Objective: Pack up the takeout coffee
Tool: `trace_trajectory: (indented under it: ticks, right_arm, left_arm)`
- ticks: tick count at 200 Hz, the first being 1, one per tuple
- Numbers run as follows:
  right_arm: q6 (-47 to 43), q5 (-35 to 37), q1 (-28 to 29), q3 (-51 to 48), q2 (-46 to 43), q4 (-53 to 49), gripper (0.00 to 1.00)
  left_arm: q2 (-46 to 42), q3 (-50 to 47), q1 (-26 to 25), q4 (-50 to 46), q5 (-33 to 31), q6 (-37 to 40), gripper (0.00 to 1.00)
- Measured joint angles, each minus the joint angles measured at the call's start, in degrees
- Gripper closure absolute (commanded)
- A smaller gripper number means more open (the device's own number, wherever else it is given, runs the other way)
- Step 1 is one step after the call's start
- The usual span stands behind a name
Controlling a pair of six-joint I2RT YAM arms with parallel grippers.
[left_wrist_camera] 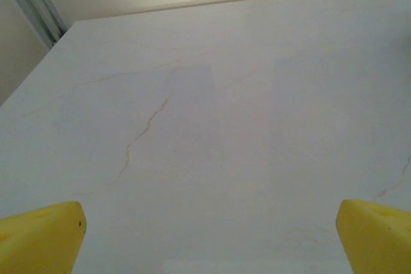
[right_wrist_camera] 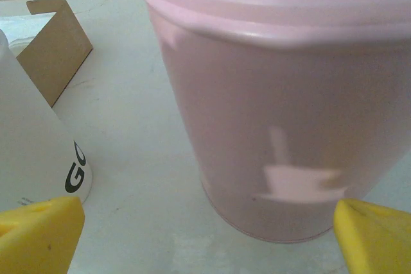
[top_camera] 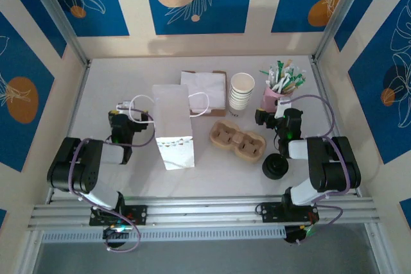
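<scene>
Sitting where: the takeout coffee (top_camera: 275, 167) stands upright on the table (top_camera: 115, 81) with its black lid on, at the near right, just beside the right arm.
Left gripper (left_wrist_camera: 209, 222): jaws spread wide and holding nothing, with both yellow fingertips (left_wrist_camera: 42, 232) low over bare tabletop.
Right gripper (right_wrist_camera: 209, 222): jaws also spread wide, gripping nothing. It faces the pink tub from close range, well short of the coffee, which sits behind it toward the arm's base.
Pink tub (right_wrist_camera: 270, 113): upright at the far right of the table, with green and white sticks poking out of its top in the overhead view.
White cups (top_camera: 242, 91): a nested stack just left of the pink tub, with black lettering visible on the lowest cup in the right wrist view.
Cup carrier (top_camera: 237, 139): brown pulp, lying flat between the paper bag and the coffee. The coffee stands near it, outside it.
Paper bag (top_camera: 172, 126): white, with looped handles, standing near the middle of the table, just right of the left gripper.
Flat stack (top_camera: 204, 85): white sheets on brown card, lying behind the bag and beside the white cups.
</scene>
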Motion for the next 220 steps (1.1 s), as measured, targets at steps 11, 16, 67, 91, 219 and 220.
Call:
trace_trajectory:
  ticks: [11, 16, 67, 91, 219, 220]
  right_arm:
    - [0.0, 0.0, 0.0, 0.0, 0.0, 0.0, 0.01]
    - [0.0, 0.0, 0.0, 0.0, 0.0, 0.0, 0.01]
    - [0.0, 0.0, 0.0, 0.0, 0.0, 0.0, 0.01]
    - [0.0, 0.0, 0.0, 0.0, 0.0, 0.0, 0.01]
    - [2.1, 5.1, 2.0, 0.6, -18.4, -13.9, 0.01]
    - [2.3, 5.1, 2.0, 0.7, -18.8, -14.2, 0.01]
  left_arm:
    - [0.0, 0.0, 0.0, 0.0, 0.5, 0.0, 0.00]
    - [0.0, 0.0, 0.0, 0.0, 0.6, 0.0, 0.00]
    - [0.0, 0.0, 0.0, 0.0, 1.2, 0.0, 0.00]
    - [0.0, 0.0, 0.0, 0.0, 1.2, 0.0, 0.00]
    - [-14.1, -2.4, 0.0, -6.9, 2.1, -0.3, 0.00]
    - [-14.4, -2.4, 0.0, -7.1, 2.1, -0.4, 0.00]
